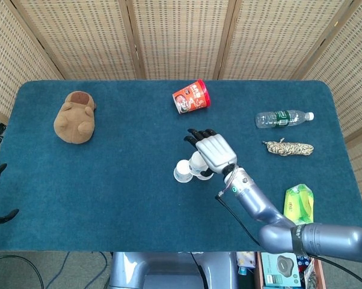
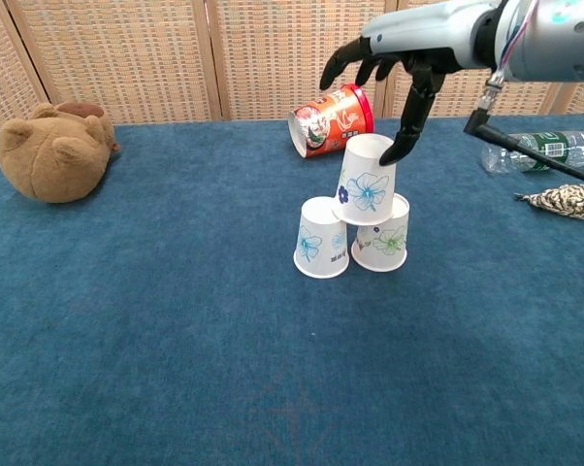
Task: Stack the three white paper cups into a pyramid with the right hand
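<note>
Top cup [image 2: 366, 192]: white paper, blue flower print, inverted, resting across the bases of the two lower cups near the middle of the surface [image 2: 176, 330]. It sits slightly toward the right-hand cup; contact with both bases appears made.

Left base cup [image 2: 320, 238] and right base cup [image 2: 382, 235]: inverted, just beside each other, rims on the surface. From the head view the trio reads as one cluster [image 1: 190, 168].

Right hand [image 2: 401, 70]: above and just behind the top cup, fingers [image 2: 342, 60] spread wide, holding nothing. One fingertip points down close to the top cup's upper right edge; whether it touches cannot be told.

Left hand: open and empty at the far left edge of the head view.

Risk, as a judgement: the pyramid looks complete, so the hazard is the withdrawal. That low fingertip could catch the top cup's edge and tip it off, since light paper cups shift easily. A sideways exit is riskier than a straight lift.

Surrounding items: red cup [image 2: 329, 119] lying on its side behind the stack; plush bear [image 2: 51, 151] far left; water bottle [image 1: 283, 118], rope bundle [image 1: 288, 147] and green packet [image 1: 299, 203] on the right.
</note>
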Robot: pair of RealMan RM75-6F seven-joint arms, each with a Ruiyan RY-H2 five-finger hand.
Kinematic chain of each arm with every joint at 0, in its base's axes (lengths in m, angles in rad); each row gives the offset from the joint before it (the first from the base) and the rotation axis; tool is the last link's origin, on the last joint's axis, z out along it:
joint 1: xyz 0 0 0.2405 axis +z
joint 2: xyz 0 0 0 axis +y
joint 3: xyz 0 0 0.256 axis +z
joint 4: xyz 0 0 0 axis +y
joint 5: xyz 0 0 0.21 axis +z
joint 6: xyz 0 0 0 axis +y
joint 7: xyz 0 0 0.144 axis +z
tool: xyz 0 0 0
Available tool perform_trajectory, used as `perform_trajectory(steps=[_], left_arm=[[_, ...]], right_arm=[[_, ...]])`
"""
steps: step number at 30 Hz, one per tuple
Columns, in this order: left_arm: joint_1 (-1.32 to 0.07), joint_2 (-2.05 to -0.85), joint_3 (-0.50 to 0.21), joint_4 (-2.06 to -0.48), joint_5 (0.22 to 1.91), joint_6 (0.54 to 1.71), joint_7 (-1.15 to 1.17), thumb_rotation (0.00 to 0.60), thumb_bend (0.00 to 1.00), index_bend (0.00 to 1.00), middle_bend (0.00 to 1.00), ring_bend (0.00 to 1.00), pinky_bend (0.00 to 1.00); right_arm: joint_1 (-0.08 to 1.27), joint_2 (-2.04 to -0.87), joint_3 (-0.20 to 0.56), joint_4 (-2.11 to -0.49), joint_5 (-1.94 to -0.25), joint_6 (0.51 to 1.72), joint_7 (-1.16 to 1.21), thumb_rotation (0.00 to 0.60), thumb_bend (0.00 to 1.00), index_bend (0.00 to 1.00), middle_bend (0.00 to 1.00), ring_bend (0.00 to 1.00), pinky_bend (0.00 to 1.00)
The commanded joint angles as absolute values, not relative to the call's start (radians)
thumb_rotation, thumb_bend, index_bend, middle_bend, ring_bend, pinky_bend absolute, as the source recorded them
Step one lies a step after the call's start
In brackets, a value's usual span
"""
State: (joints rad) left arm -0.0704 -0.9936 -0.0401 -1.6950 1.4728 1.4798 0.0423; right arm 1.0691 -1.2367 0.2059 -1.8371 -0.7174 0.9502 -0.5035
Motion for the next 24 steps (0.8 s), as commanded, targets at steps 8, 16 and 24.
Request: perform_trajectory(steps=[8, 16, 24], left_arm=[[-0.067, -1.000, -0.036, -1.687, 1.499, 1.497, 0.032, 0.600, 0.06, 0.00, 0.00, 0.00, 0.00], [-0.068, -1.044, -0.024, -1.643, 1.532, 1.505, 0.021, 0.600, 0.06, 0.00, 0.00, 0.00, 0.00], [-0.057, -1.066, -0.021, -1.622, 1.550, 1.536, 0.013, 0.600, 0.06, 0.00, 0.00, 0.00, 0.00]], right_arm=[[0.781, -1.034, 0.091, -2.015, -1.151, 1.237, -0.358, 0.600, 0.03, 0.06, 0.00, 0.00, 0.00], [0.386, -1.132, -0.122, -1.714, -1.505, 1.647, -0.190, 0.600, 0.00, 0.00, 0.00, 0.00, 0.00], [0.240, -1.225, -0.125, -1.590, -1.531, 1.746, -0.121, 0.600, 0.00, 0.00, 0.00, 0.00, 0.00]])
